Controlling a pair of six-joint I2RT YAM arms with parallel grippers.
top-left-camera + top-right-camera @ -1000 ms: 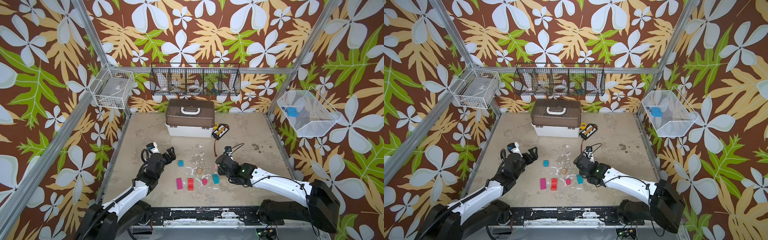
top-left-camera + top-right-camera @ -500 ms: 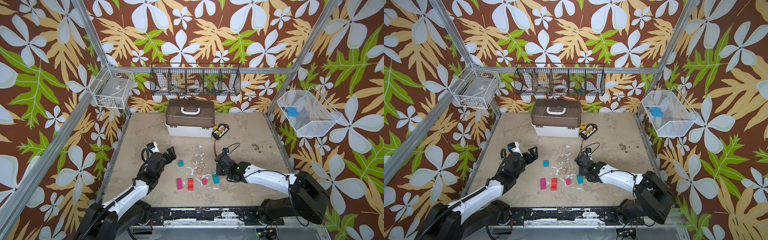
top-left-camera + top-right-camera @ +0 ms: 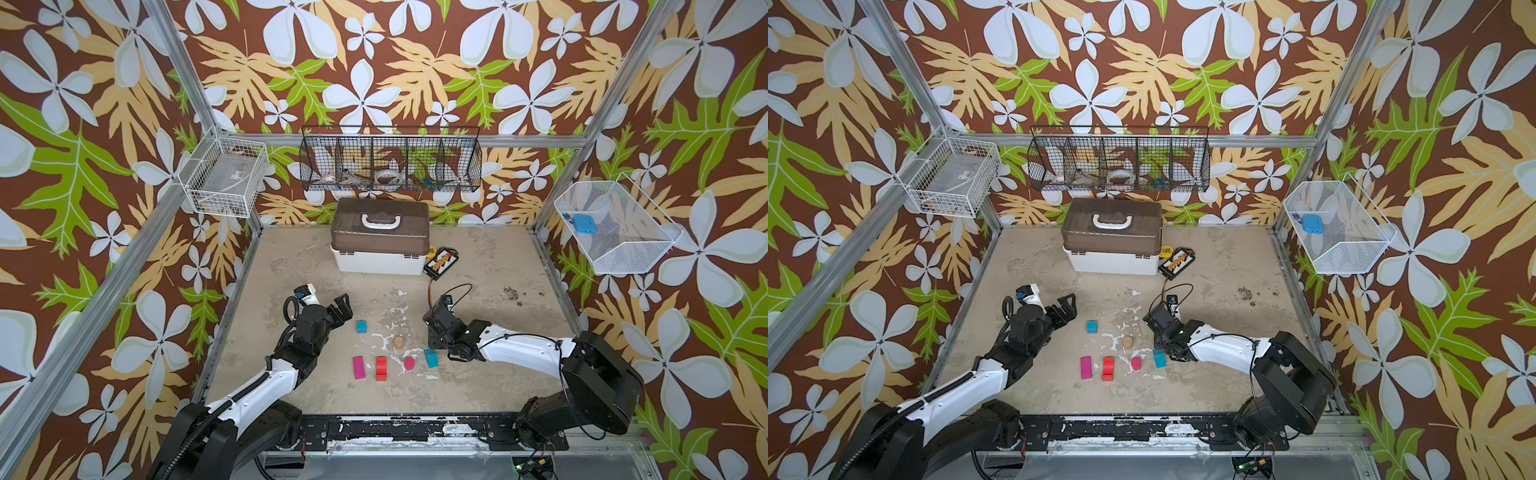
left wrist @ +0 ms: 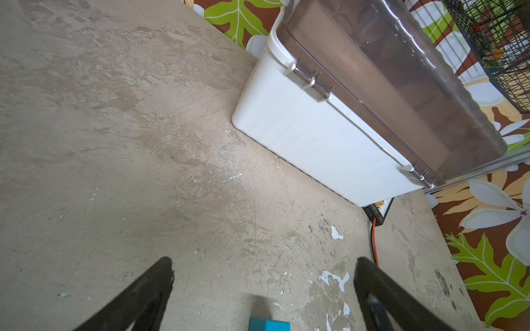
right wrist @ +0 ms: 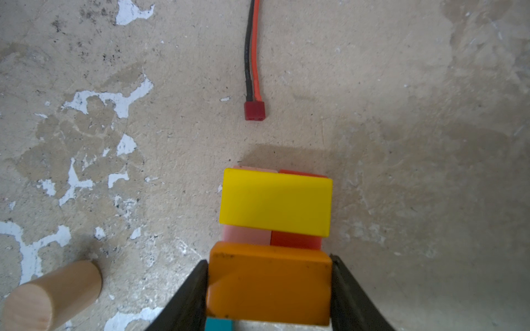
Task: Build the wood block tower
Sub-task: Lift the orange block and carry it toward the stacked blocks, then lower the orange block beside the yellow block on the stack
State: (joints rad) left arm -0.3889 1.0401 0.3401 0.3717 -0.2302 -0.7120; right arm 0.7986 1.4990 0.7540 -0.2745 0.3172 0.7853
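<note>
And we've got the near bar [image 5: 269, 283] between the jaws of the right gripper [image 5: 269, 261], the far bar [image 5: 276, 202] just beyond them atop two side-by-side blocks [image 5: 246, 235], a plug [image 5: 254, 111] farther ahead.

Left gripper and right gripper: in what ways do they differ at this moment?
The left gripper stands wide open; the right gripper is closed on the orange block. The left gripper holds nothing and hangs over bare table; the right gripper holds its block close to the yellow block. Both have black fingers.
</note>
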